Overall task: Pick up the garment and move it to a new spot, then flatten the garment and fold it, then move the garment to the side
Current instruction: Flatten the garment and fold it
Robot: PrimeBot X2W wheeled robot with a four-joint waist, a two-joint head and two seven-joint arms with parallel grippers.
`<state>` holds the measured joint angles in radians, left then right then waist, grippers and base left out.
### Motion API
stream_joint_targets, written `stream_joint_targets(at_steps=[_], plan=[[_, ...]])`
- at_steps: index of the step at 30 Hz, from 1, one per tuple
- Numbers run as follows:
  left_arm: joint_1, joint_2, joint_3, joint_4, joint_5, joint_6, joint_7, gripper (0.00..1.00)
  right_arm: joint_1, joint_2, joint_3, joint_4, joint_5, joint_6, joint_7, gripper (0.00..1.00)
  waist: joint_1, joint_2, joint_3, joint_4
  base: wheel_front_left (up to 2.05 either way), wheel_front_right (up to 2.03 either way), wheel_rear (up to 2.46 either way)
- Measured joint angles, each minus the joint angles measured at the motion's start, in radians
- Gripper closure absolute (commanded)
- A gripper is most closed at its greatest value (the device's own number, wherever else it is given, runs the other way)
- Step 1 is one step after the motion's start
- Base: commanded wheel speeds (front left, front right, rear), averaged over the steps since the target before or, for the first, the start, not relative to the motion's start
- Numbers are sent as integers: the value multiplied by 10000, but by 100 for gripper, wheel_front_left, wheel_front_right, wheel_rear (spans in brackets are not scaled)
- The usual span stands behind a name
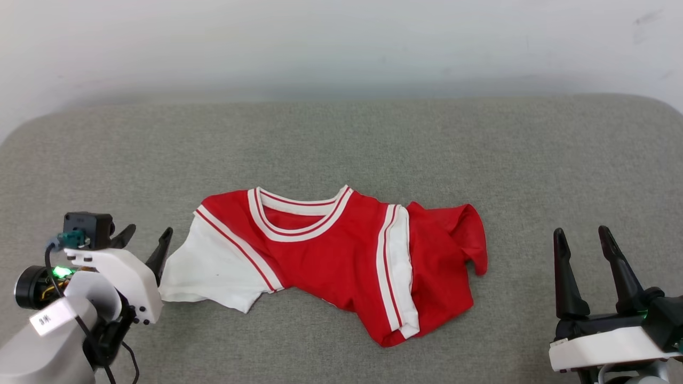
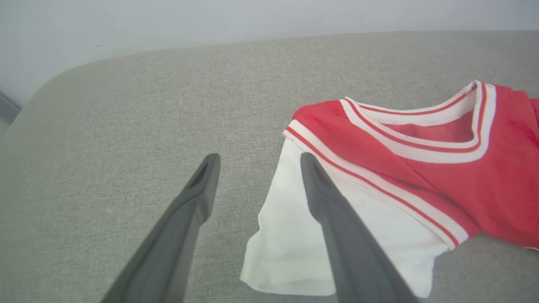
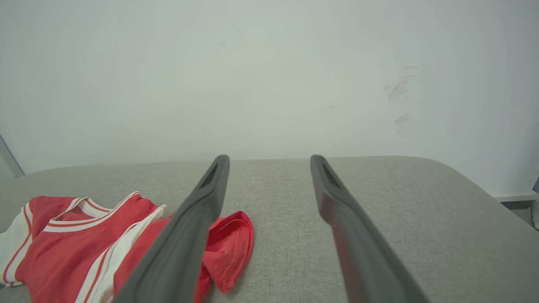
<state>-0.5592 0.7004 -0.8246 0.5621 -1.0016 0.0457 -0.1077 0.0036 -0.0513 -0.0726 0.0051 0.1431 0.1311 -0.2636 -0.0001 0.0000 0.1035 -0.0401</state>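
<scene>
The garment (image 1: 331,256), a red jersey T-shirt with white sleeves and striped trim, lies crumpled in the middle of the grey padded surface, collar toward the back. My left gripper (image 1: 149,234) stands open at the garment's white left sleeve; in the left wrist view the gripper (image 2: 257,162) has one finger (image 2: 337,219) over the white sleeve (image 2: 294,235) and the other over bare fabric surface. My right gripper (image 1: 581,237) is open at the lower right, apart from the garment (image 3: 76,248), nothing between its fingers.
The grey padded table (image 1: 480,160) has rounded corners and ends at a pale wall (image 1: 341,42) behind. Bare surface stretches to the left, right and back of the garment. The table's right edge (image 3: 484,189) drops off well to the right of the right gripper.
</scene>
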Motion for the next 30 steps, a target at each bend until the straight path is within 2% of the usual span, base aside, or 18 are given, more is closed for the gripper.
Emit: stream_joint_targets(at_steps=[5, 10, 15, 17, 23, 30], plan=[[542, -209, 288, -581, 314, 880, -1197, 0, 135, 0, -73, 13, -6, 0, 0, 0, 0, 0, -374, 172, 0, 0, 0], [1407, -351, 901, -1588, 832, 1954, -1515, 0, 330, 0, -115, 33, -6, 0, 0, 0, 0, 0, -699, 336, 0, 0, 0], [2649, -719, 2508, -3242, 2220, 3099, -1555, 0, 446, 0, -151, 29, 15, 0, 0, 0, 0, 0, -919, 474, 0, 0, 0], [3414, -1003, 3085, -3804, 2882, 3400, -1553, 0, 476, 0, -150, 27, 17, 0, 0, 0, 0, 0, -954, 517, 0, 0, 0], [5086, -2023, 4730, -5143, 4863, 3653, -1553, 0, 577, 0, -203, 8, 44, 0, 0, 0, 0, 0, -1000, 625, 0, 0, 0], [6084, -3074, 5637, -5567, 6228, 3087, -1553, 0, 310, 0, -334, -192, -173, 0, 2, 0, 0, 0, -1015, 806, 0, 0, 0]])
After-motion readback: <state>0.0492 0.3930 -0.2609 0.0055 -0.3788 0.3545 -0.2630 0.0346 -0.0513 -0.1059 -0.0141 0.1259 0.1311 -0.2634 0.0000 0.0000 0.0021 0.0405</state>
